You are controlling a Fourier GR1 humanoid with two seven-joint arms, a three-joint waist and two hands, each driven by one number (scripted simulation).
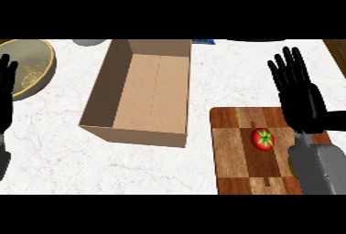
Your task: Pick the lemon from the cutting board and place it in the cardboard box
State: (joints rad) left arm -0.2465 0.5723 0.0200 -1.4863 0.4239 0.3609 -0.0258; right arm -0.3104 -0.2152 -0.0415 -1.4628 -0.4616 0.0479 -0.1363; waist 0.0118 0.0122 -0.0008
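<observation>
One white marble counter (61, 160) carries everything in the head view. On it, the open cardboard box (150, 91) stands at centre with nothing inside, and the wooden cutting board (233, 151) lies just beside the box's near right corner, apart from it. A round bowl with a yellow rim (30, 59) sits at the far left.

Your right hand (304, 103) hovers over the board's far right corner with its fingers (287, 68) straight and spread wide, holding nothing. Its grey forearm (314, 169) covers the board's right edge. Your left hand (5, 91) rests at the left edge, fingers up and straight, also holding nothing.

Note a discrepancy: the only fruit plainly visible on the board is a round red fruit with a green stalk (263, 138), near the board's middle and just left of the right forearm. No lemon is clearly in view; it may lie hidden under that forearm, but you cannot tell from here.

The step in hand appears to be the approach.
1. Confirm the target before you descend.
2. Bring the palm over the fruit, thumb on one side and fingers on the other.
3. Close only once the fruit sits between them, since a round fruit is likely to roll if nudged.
4. Lift it above the box wall before you cross to the left.
</observation>
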